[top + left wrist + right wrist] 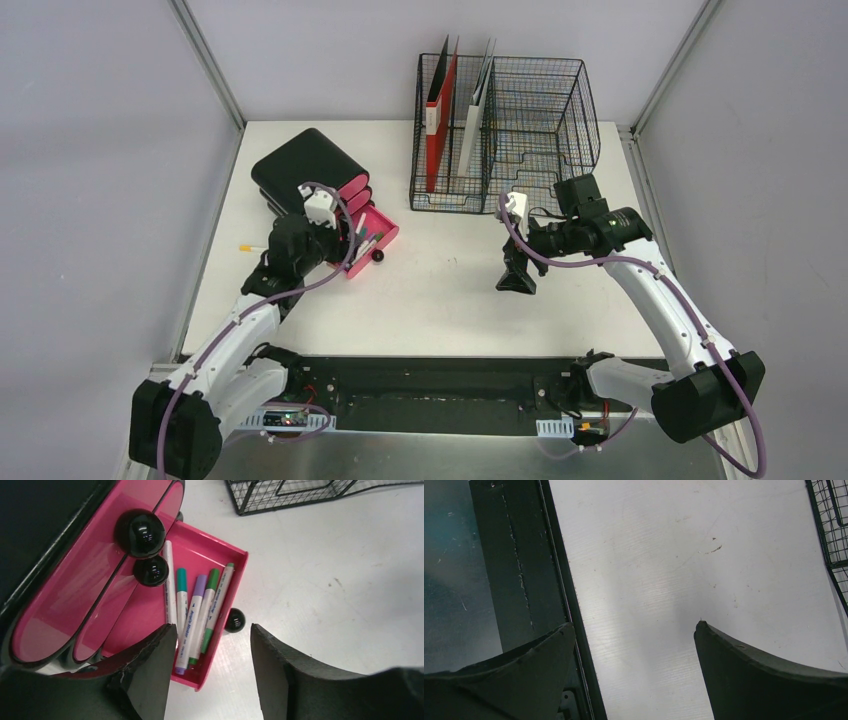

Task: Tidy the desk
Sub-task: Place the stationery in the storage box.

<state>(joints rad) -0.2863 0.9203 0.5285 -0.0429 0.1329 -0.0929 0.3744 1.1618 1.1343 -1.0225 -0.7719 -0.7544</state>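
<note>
left gripper (211,630) is hanging released over the open pink drawer (200,552), jaws apart and gripping nothing. right gripper (634,624) is also gaping wide and empty, pointing down at bare desk (450,300). the desk is spanning the whole cell floor under both arms, with grey walls on the left, far and right sides. main risk, as i'm reading it: if you're dropping the left arm straight down, its left finger (150,670) is sitting over the drawer's near wall and the marker (194,615) ends. it could be catching the rim and dragging the black drawer unit (300,165), or flicking a marker out. the drawer knob (234,620) is lying just beside the gap, so a skewed push there is likely twisting the drawer rather than sliding it shut. a small pen-like thing (250,247) is lying loose near the desk's left edge, and a sweeping elbow could be knocking it toward the rail. the right arm is working close to the wire rack (500,130) on its far side, so lifting far-ward is risking a snag on the mesh. open room is lying in the middle and near-right of the desk, so you're safest moving there.
</note>
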